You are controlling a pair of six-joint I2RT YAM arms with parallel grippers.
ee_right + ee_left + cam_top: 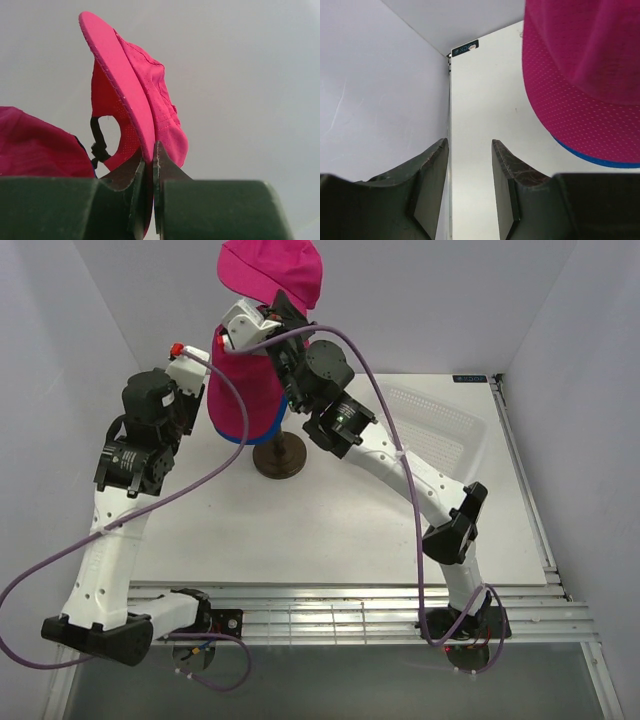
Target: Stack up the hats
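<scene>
White table — dark stand; mesh basket.

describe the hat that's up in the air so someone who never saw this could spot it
Find the dark round stand in the middle of the table, topped by a pink cap over a blue cap. Above it a second pink cap hangs in the air, pinched by its brim in the right end effector. Unlike its twin, it rests on nothing.
</scene>
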